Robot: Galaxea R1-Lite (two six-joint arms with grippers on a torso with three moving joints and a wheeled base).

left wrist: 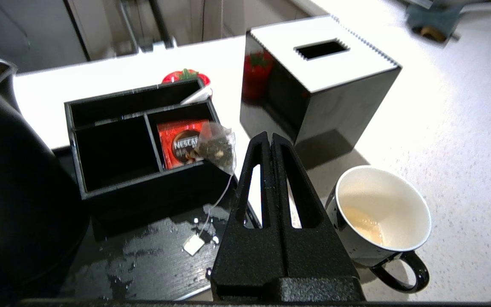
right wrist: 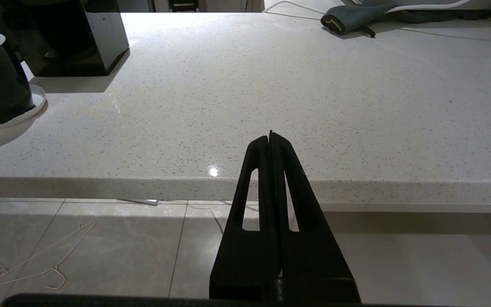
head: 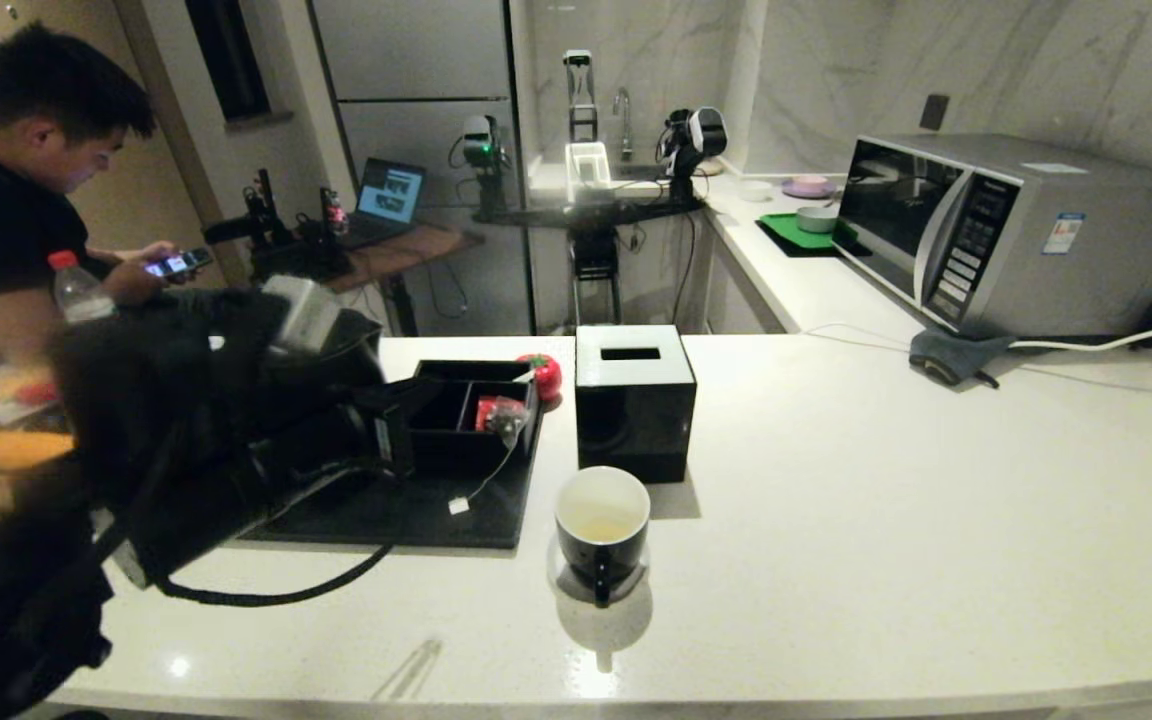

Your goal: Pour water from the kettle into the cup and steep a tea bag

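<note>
The black cup (head: 602,520) stands on a white coaster in front of the tissue box, with a little pale yellowish water (left wrist: 367,226) at its bottom. The tea bag (left wrist: 216,147) lies over the front wall of a black organizer box (left wrist: 113,149); its string hangs down to the white tag (left wrist: 193,245) on the wet black tray (head: 416,515). The matte black kettle (left wrist: 15,192) stands on the tray beside my left gripper (left wrist: 270,135), which is shut and empty, hovering high over the tray. My right gripper (right wrist: 270,134) is shut, parked above the counter's front edge.
A glossy black tissue box (head: 633,400) stands behind the cup. A red packet (left wrist: 181,143) sits in the organizer, with a red strawberry-shaped thing (head: 544,375) behind it. A microwave (head: 1006,230) and grey cloth (head: 951,355) are at the far right. A person (head: 26,180) stands at the left.
</note>
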